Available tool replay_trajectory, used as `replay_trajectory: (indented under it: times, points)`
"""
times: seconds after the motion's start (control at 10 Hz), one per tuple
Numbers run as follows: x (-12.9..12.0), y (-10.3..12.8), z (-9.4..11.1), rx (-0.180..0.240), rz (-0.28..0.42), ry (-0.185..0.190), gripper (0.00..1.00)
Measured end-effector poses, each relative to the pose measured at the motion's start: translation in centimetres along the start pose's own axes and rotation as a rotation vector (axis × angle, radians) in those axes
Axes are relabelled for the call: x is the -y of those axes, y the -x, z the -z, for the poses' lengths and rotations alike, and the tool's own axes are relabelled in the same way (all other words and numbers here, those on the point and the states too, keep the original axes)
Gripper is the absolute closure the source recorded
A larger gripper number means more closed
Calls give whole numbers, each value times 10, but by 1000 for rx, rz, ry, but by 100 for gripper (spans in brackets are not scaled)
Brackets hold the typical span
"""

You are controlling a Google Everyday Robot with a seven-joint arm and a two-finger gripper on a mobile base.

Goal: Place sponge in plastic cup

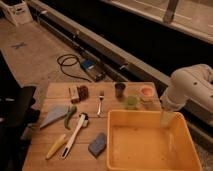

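Note:
The sponge [97, 144], a small blue-grey block, lies on the wooden table [50, 160] just left of the yellow tub. The pale green plastic cup [131, 102] stands upright at the back of the table, between the dark brown cup [120, 90] and the orange dish [146, 92]. My gripper [167, 118] hangs from the white arm [187, 85] at the right, over the tub's far right corner, far from the sponge and right of the cup. It holds nothing that shows.
A large yellow tub [150, 145] fills the table's right front. A grey-blue cloth [53, 116], green item [70, 116], white-handled brush [76, 134], yellow tool [56, 146], fork [100, 102] and small packets [79, 93] lie left. Cable and box [90, 67] lie on the floor behind.

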State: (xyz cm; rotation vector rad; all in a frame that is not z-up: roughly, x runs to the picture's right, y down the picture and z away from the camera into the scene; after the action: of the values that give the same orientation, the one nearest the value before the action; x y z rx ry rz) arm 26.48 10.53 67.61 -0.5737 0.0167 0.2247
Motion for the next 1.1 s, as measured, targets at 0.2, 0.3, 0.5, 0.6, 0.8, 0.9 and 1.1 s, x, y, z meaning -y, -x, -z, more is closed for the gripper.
replay_trajectory:
  times: [0.2, 0.3, 0.5, 0.6, 0.8, 0.9, 1.1]
  points:
    - [-6, 49, 7, -1, 104, -5, 20]
    - [-11, 75, 10, 3, 163, -9, 20]
    - [-32, 129, 16, 20, 298, -21, 20]
    - [-45, 148, 19, 29, 353, -25, 20]
    - [-50, 154, 19, 27, 374, -29, 20]
    - [-50, 153, 19, 27, 373, -29, 20]
    - [-50, 153, 19, 27, 373, -29, 20]
